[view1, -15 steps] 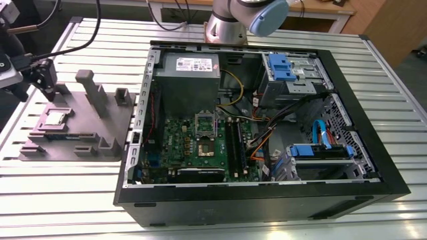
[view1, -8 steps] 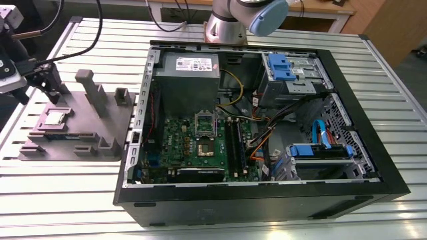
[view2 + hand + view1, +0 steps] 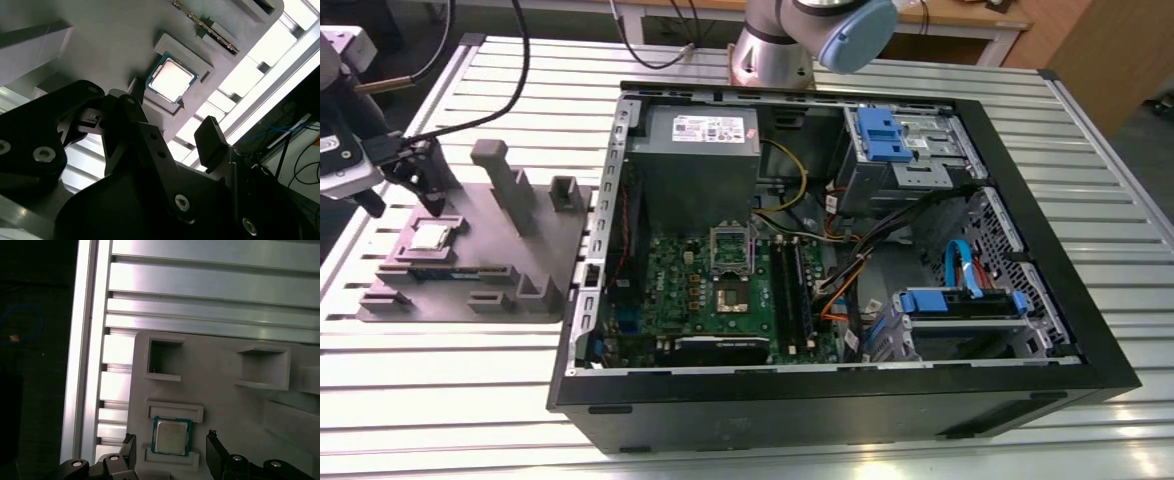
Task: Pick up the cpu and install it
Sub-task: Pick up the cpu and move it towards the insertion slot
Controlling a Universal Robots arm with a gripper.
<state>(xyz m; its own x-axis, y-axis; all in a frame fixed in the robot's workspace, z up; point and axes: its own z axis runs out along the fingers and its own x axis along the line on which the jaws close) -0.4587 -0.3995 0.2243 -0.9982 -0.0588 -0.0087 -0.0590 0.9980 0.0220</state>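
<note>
We take this for a robotics lab or test workshop. In the exterior view, a robot arm's base (image 3: pixel 771 55) stands at twelve o'clock on a slatted aluminium table (image 3: pixel 454 400). An opened computer case (image 3: pixel 854 405) lies at the centre, its boards and wiring bare. At nine o'clock a grey moulded tray (image 3: pixel 560 235) holds a loose chip (image 3: pixel 430 237). Black cables (image 3: pixel 523 70) trail at eleven o'clock, and a wooden bench (image 3: pixel 961 15) stands at one o'clock.

Downward-facing gripper (image 3: pixel 403 205), jaws wide apart, nothing in grasp
</note>
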